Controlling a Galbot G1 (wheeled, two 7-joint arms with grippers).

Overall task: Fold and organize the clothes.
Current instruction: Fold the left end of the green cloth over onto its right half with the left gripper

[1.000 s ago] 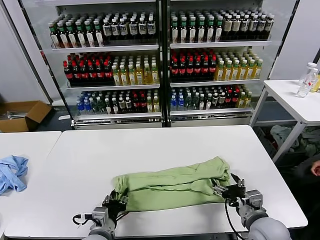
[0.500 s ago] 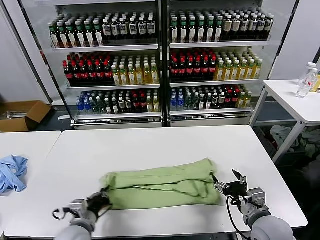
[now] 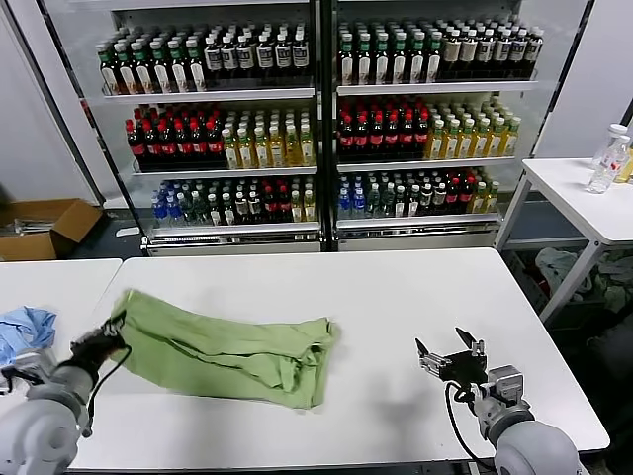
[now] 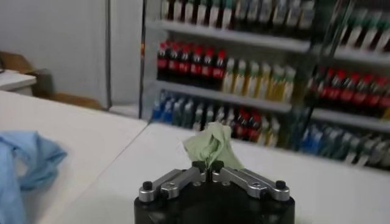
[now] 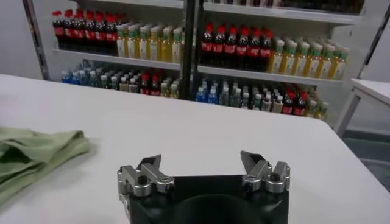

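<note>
Green shirt (image 3: 223,348): soft, creased cloth in a long folded band on the white table (image 3: 396,297), near its left edge and toward the front; one end bunched.
Left gripper (image 3: 99,343): at the table's left edge, fingers pinched on the shirt's bunched end.
Right gripper (image 3: 446,359): near the front right corner, jaws spread apart, holding nothing, well apart from the shirt.
Open room: bare tabletop between shirt and right gripper.
Blue garment (image 3: 22,327): crumpled on the neighbouring table's right edge.
</note>
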